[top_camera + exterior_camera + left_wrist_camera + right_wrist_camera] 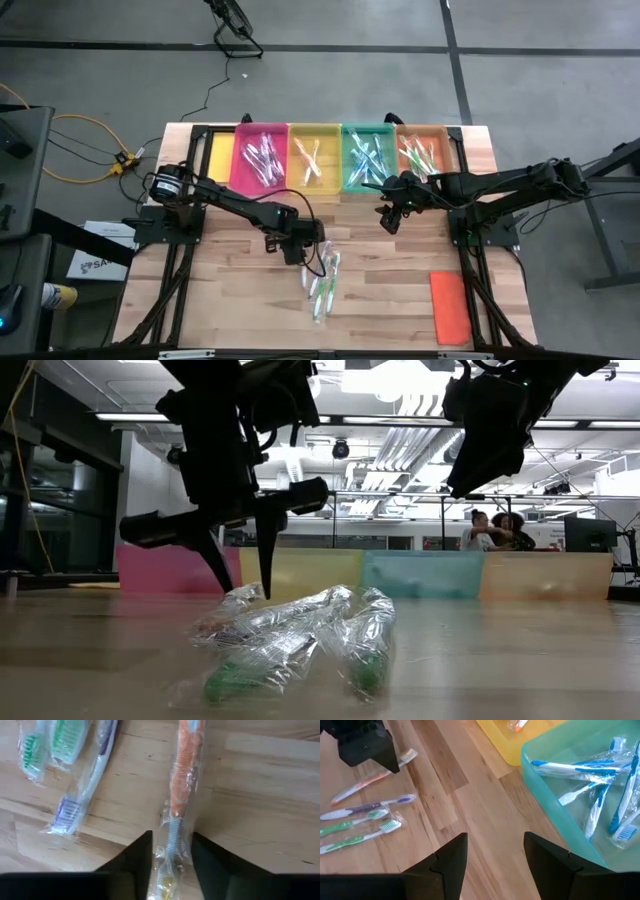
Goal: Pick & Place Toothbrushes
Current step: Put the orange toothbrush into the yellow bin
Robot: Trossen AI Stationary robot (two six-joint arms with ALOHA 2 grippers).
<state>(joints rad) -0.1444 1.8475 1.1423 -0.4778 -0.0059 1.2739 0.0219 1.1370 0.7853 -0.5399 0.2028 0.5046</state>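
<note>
left end effector (171, 851) straddles the wrapped orange-handled toothbrush (184, 775), fingers seemingly unclenched; next, clench and lift toward twelve o'clock.

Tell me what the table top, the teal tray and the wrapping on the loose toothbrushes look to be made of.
Table top: wood, pale butcher-block strips with visible grain, matte. Teal tray: likely plastic, translucent and smooth. Wrapping: thin clear plastic film, crinkled and glinting around the toothbrushes.
</note>
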